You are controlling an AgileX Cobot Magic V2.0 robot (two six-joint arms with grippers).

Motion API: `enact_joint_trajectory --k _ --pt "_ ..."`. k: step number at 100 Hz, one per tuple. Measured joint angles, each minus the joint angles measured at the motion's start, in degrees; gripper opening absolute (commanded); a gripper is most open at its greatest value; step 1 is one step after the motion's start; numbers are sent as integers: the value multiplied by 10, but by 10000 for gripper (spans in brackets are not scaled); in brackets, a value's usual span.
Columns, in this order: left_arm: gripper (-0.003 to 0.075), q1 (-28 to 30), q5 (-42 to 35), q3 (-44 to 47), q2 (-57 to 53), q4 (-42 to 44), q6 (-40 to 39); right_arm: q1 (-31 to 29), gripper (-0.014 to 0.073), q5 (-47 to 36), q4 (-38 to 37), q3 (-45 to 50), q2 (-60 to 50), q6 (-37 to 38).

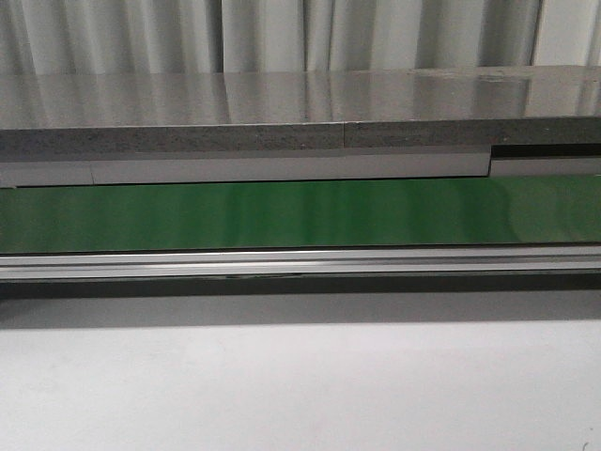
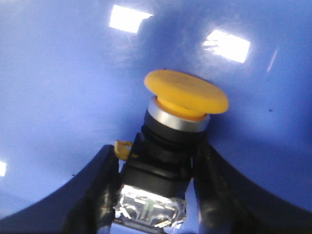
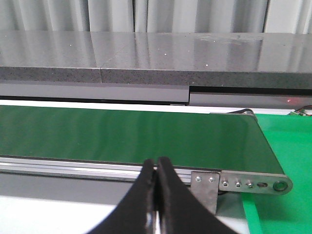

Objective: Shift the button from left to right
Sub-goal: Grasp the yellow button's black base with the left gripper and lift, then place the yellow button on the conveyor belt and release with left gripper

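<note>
The button (image 2: 180, 105) fills the left wrist view: a round yellow-orange cap on a silver ring and a black boxy body. My left gripper (image 2: 157, 168) is closing on that black body, one dark finger (image 2: 97, 195) on each side, over a glossy blue surface (image 2: 58, 87). My right gripper (image 3: 156, 165) is shut with nothing in it, its tips together in front of the conveyor's metal rail (image 3: 73, 166). Neither gripper nor the button shows in the front view.
A green conveyor belt (image 1: 282, 214) runs across the front view behind an aluminium rail (image 1: 282, 263), with a grey stone ledge (image 1: 282, 108) behind. White tabletop (image 1: 282, 385) lies in front. The belt's end roller bracket (image 3: 243, 183) and a green mat (image 3: 287, 146) show in the right wrist view.
</note>
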Motion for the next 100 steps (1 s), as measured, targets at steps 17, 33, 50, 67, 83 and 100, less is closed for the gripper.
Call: enact_joint_trajectory --k 17,33,50,67,83,100 --pt "-13 0 22 -20 -3 0 0 0 -67 0 0 0 0 0" --pt "-13 0 34 -48 -52 -4 0 0 -67 0 0 0 0 0" --pt "-13 -9 49 -66 -114 -44 0 0 -67 0 0 0 0 0" --pt "-8 -50 74 -68 -132 -59 1 0 -67 0 0 0 0 0" --pt "-8 -88 79 -63 -132 -65 11 0 -67 0 0 0 0 0" --pt "-6 -114 79 -63 -113 -65 11 0 -67 0 0 0 0 0"
